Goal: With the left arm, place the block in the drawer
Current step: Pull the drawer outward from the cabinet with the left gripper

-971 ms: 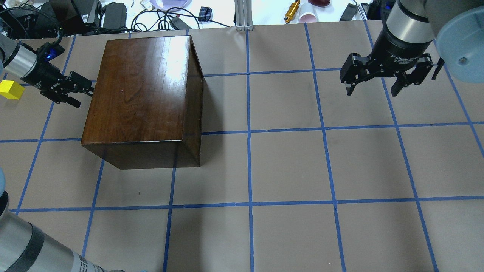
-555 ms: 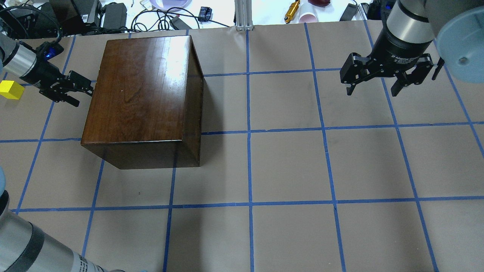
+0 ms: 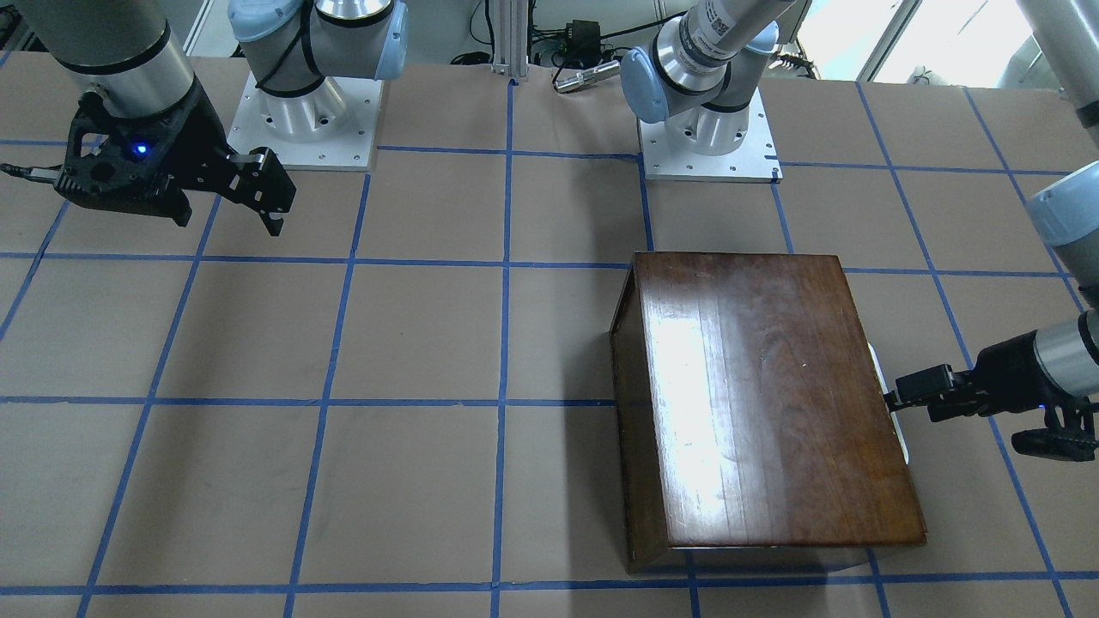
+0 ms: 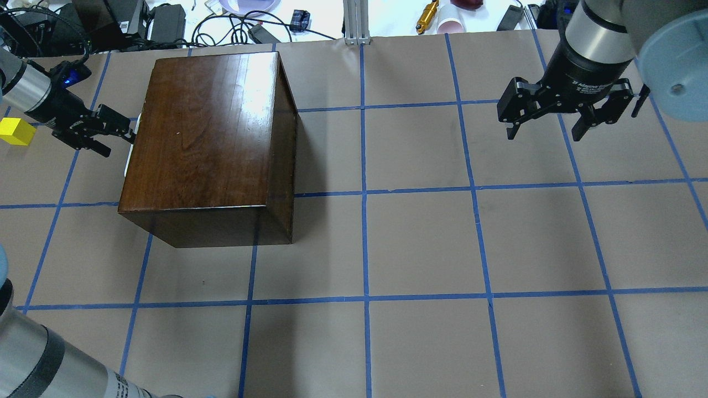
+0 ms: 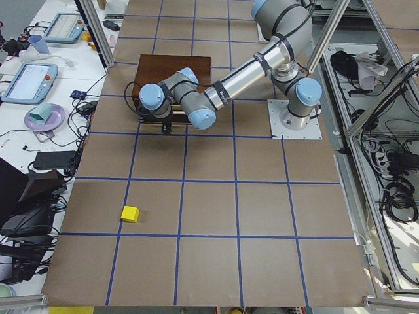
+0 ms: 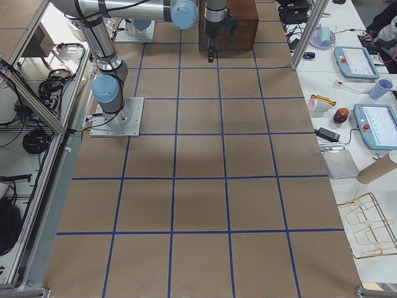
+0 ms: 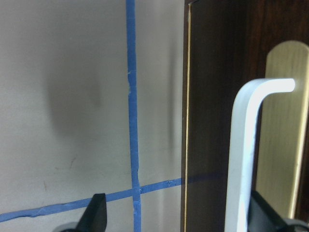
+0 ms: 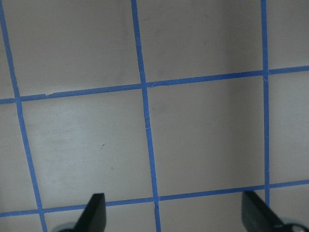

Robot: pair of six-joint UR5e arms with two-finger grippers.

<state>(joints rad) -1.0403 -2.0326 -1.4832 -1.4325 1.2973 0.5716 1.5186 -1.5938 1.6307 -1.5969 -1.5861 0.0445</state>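
The dark-brown cabinet (image 4: pixel 210 138) stands on the table's left half. A pale sliver of the drawer (image 4: pixel 128 159) pokes out of its left side and also shows in the front view (image 3: pixel 899 432). My left gripper (image 4: pixel 120 138) is open at the drawer front. In the left wrist view the pale metal handle (image 7: pixel 241 159) stands between the spread fingertips (image 7: pixel 98 212), close to the right one. The yellow block (image 4: pixel 15 131) lies on the table left of the left gripper, apart from it. My right gripper (image 4: pixel 545 132) is open and empty above the far right.
Cables, power bricks and small items (image 4: pixel 166 22) lie beyond the table's far edge. Blue tape lines (image 4: pixel 364 193) grid the brown table. In the exterior left view the block (image 5: pixel 130 213) sits well away from the cabinet (image 5: pixel 173 65).
My left gripper has barely moved, and a pale edge of the drawer has come out of the cabinet's left side. The right arm has not moved.
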